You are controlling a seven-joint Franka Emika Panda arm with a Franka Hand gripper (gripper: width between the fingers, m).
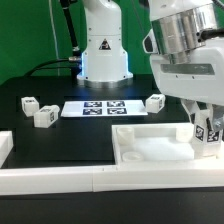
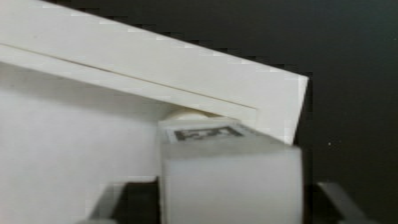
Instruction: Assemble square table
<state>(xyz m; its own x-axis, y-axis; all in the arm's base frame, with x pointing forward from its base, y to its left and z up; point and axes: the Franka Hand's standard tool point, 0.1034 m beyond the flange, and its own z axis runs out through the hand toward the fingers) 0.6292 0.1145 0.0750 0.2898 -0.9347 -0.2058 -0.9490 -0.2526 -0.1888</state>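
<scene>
The square table's white panel (image 1: 148,146) lies at the front right, with round sockets at its corners. My gripper (image 1: 207,128) is shut on a short white tagged leg (image 1: 208,138) and holds it upright at the panel's right corner. In the wrist view the leg (image 2: 228,170) fills the gap between my fingers (image 2: 118,202), its tag facing the raised rim of the panel (image 2: 160,75). I cannot tell whether the leg sits in a socket. Three more legs lie on the black table: two towards the exterior view's left (image 1: 28,103) (image 1: 44,117) and one behind the panel (image 1: 154,102).
The marker board (image 1: 100,108) lies flat behind the panel. A long white border bar (image 1: 90,178) runs along the front, and another piece (image 1: 5,146) stands at the exterior view's left edge. The robot base (image 1: 103,55) stands at the back.
</scene>
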